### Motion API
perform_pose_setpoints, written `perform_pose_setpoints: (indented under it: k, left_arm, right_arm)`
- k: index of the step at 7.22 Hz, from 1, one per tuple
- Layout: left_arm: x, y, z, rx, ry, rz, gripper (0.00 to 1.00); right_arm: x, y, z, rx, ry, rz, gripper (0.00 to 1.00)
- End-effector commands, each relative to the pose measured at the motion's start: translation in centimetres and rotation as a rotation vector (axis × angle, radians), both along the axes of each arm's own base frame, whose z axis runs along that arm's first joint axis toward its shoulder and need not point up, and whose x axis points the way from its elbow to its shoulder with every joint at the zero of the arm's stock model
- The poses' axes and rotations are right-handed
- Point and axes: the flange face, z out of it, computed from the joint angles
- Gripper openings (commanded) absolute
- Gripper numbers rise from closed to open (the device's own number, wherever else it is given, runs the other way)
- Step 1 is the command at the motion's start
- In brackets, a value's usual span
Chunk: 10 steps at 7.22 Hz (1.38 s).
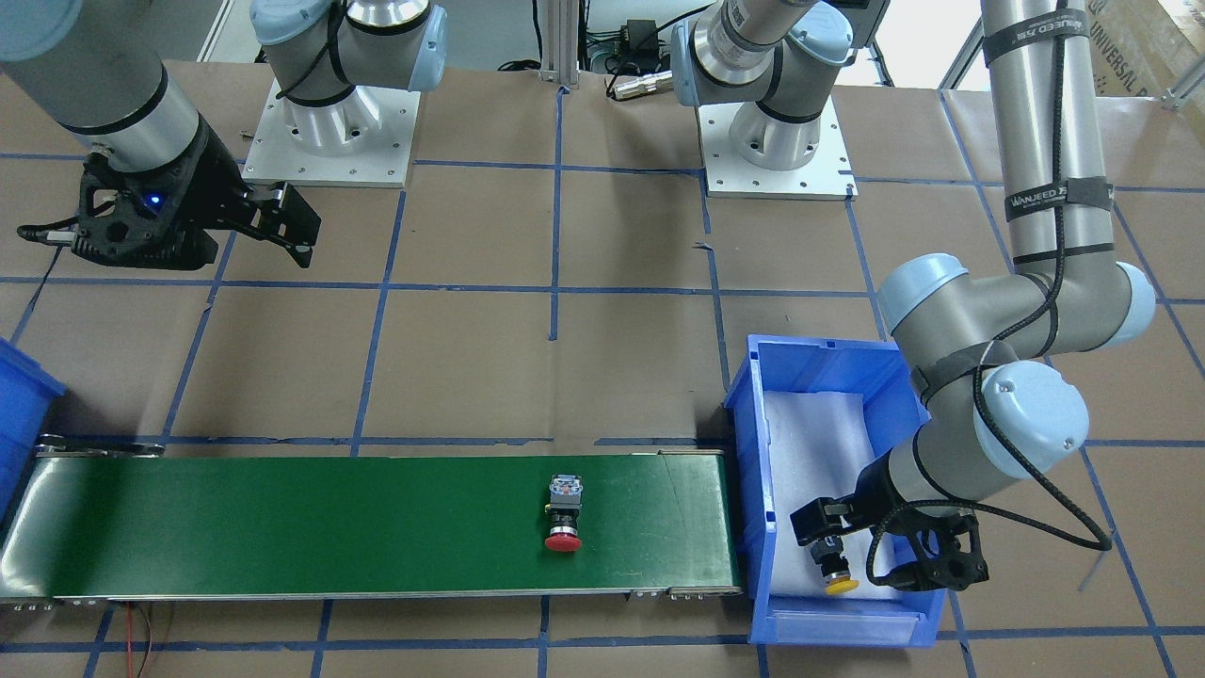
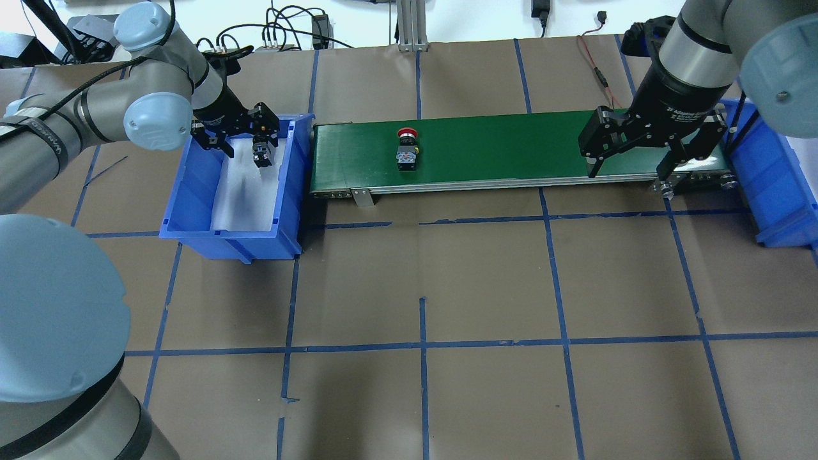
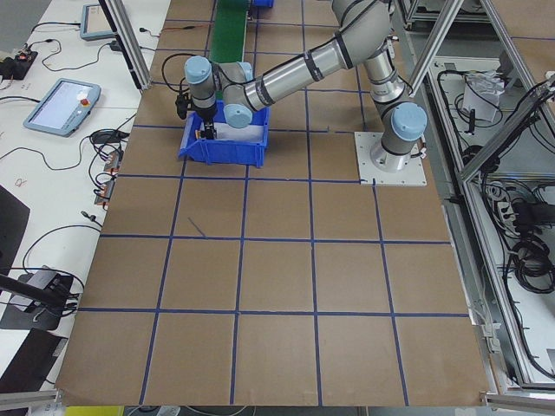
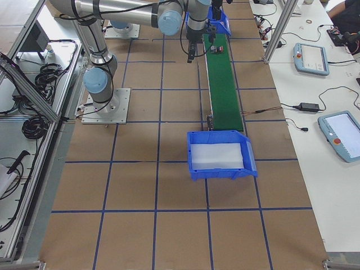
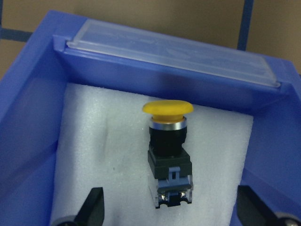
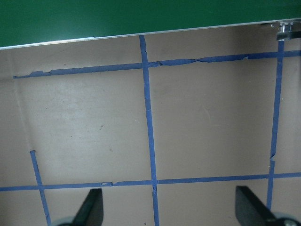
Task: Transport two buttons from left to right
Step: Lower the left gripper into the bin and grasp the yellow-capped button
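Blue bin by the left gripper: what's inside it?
A white foam liner with the yellow button lying on its side, under the open left gripper. The foam covers the floor of the blue bin.

One red mushroom-capped push-button switch (image 1: 563, 513), one yellow-capped push-button switch (image 1: 834, 568), two blue plastic bins (image 2: 230, 241) (image 2: 776, 211), one green conveyor belt (image 2: 498, 144), two black two-finger grippers (image 5: 171, 209) (image 2: 626, 174)

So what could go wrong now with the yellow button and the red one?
1. The left pincer is open over the yellow button, which lies sideways on foam. Closing on its round cap might make it slip.
2. The red button lies on the green belt, but the open right pincer hangs beside the belt's edge and might miss it.
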Motion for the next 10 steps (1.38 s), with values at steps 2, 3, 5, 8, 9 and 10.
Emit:
perform_pose_setpoints:
  k: [2,3,5,8,9,10]
  left_arm:
    - [0.16,-0.16,-1.85,0.005,-0.003,-0.003,0.94]
    - [0.14,-0.16,-1.85,0.005,0.0,-0.001,0.89]
    - [0.14,-0.16,-1.85,0.004,0.0,-0.004,0.73]
    - [0.19,-0.11,-1.92,0.006,-0.006,-0.01,0.34]
    - [0.19,-0.13,-1.55,0.0,-0.007,-0.013,0.25]
    - [0.23,-0.06,-1.06,-0.008,-0.014,-0.037,0.22]
  right_arm:
    - [0.0,-0.02,-0.07,0.003,0.0,0.001,1.0]
    - [0.0,-0.02,-0.07,0.003,0.0,0.001,1.0]
    - [0.0,-0.04,-0.16,0.006,-0.001,0.001,1.0]
    - [0.0,-0.04,-0.16,0.006,-0.001,0.001,1.0]
    - [0.0,-0.04,-0.16,0.006,-0.001,0.001,1.0]
    - [0.0,-0.02,-0.23,0.007,-0.001,0.001,1.0]
